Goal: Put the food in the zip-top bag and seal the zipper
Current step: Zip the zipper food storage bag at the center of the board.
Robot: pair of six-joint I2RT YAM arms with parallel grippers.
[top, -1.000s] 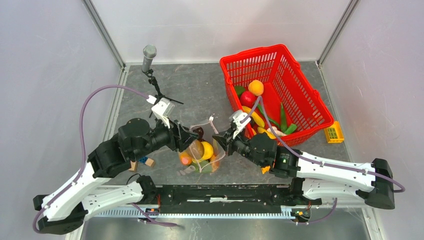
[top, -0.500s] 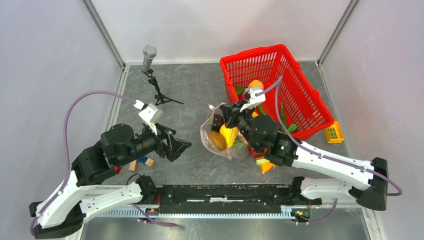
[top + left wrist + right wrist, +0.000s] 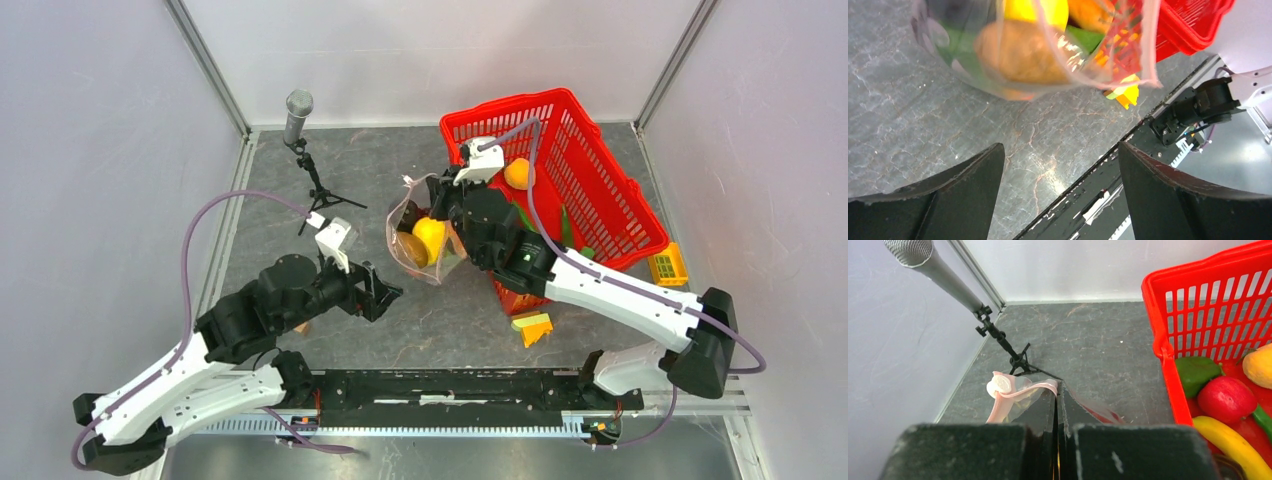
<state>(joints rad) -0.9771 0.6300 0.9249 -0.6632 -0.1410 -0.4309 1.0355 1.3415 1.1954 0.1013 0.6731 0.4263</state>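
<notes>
My left gripper (image 3: 386, 297) is wide open, holding nothing. Past it the bag (image 3: 416, 240) hangs beside the red basket (image 3: 505, 108), full of food (image 3: 430, 238), pinched at the top by my shut right gripper (image 3: 1058, 402). It is soft, slippery and heavy now, so I would grab the stiffer pink zipper (image 3: 1015, 388). The right wrist view shows that strip; the left shows the bag's bottom.

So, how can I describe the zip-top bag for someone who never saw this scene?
Find the red basket at the far right of the table. Just left of it, the right gripper holds the zip-top bag. Only it is clear plastic, with a pink strip and yellow food inside.
</notes>
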